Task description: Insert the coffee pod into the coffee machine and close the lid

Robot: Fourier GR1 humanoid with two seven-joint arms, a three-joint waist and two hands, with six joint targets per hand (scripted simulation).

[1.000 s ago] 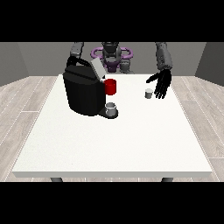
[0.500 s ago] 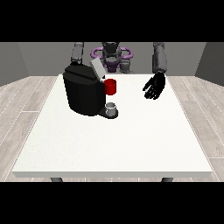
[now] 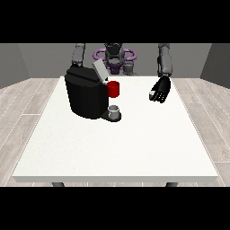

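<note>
The black coffee machine stands at the table's back left, its grey lid tilted up and open. A red part sticks out at its front, above a small grey cup on the drip base. The hand at the view's right hangs low over the table to the right of the machine. Its fingers curl down around the spot where the coffee pod stood, and only a pale speck of the pod shows between them. The arm at the view's left runs down behind the machine, which hides its hand.
The white table stretches wide towards the camera in front of the machine. The robot's torso stands behind the far edge. Grey wood floor surrounds the table.
The hand at the view's right came down over the small pod and curled its fingers around it. The pod no longer shows on the table. The machine has not moved.
</note>
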